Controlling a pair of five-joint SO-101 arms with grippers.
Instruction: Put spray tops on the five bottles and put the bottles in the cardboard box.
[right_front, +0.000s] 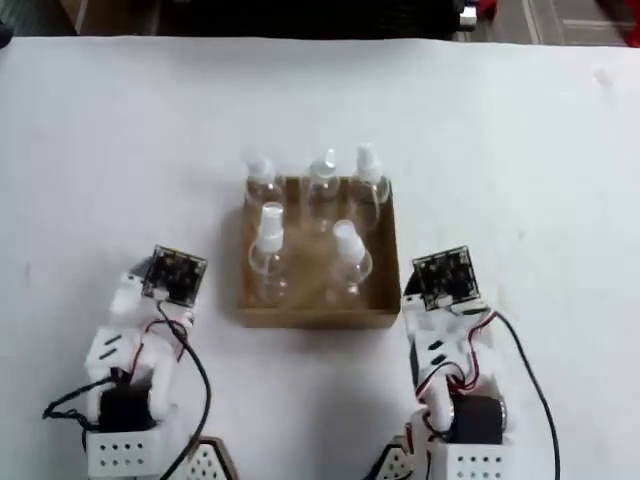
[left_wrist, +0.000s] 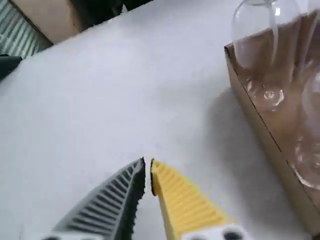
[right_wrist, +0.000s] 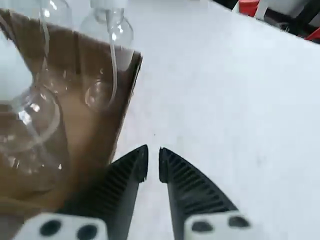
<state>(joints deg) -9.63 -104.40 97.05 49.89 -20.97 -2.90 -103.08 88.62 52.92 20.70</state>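
Note:
The cardboard box (right_front: 316, 318) sits at the table's middle. Several clear bottles stand upright in it, each with a white spray top, such as one at the back (right_front: 322, 188) and one at the front (right_front: 271, 255). My left arm (right_front: 140, 350) rests to the left of the box. Its gripper (left_wrist: 148, 175), with one grey and one yellow finger, is shut on nothing above the bare table, with the box wall (left_wrist: 260, 132) beside it. My right arm (right_front: 450, 340) rests to the right of the box. Its black gripper (right_wrist: 153, 162) is also shut and holds nothing, close to a box corner (right_wrist: 131, 87).
The white table (right_front: 520, 160) spreads widely around the box. Past its far edge lie dark floor and a few red items (right_wrist: 248, 6). Brown cardboard (left_wrist: 45, 17) stands beyond the table.

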